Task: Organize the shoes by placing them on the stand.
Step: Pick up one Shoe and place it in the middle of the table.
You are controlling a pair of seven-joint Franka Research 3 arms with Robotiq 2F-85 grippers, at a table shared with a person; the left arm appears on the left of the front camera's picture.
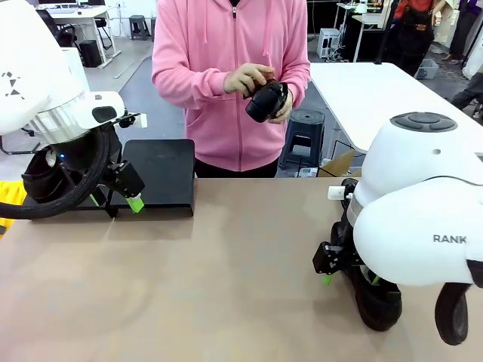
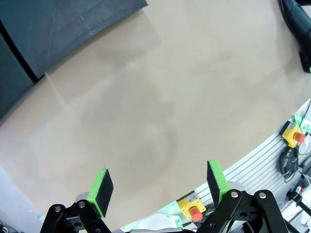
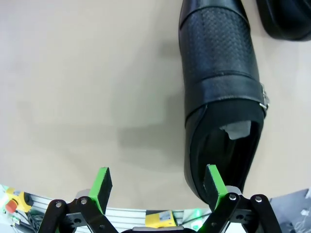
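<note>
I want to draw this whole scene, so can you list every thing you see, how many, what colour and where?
glossy black leather slip-on shoe: one, black, in the person's hands
glossy black shoes: two, black, on the table's near right, the second partly seen
matte black flat stand platforms: two, black, far left, side by side
light brown table: one, brown, middle
yellow boxes with red buttons: two, yellow, at the table's edge
black round stool: one, black, beyond the table
person's hands: two, holding the shoe
left gripper: one, black with green pads, open over bare table
right gripper: one, black with green pads, open, pad beside a shoe's heel
</note>
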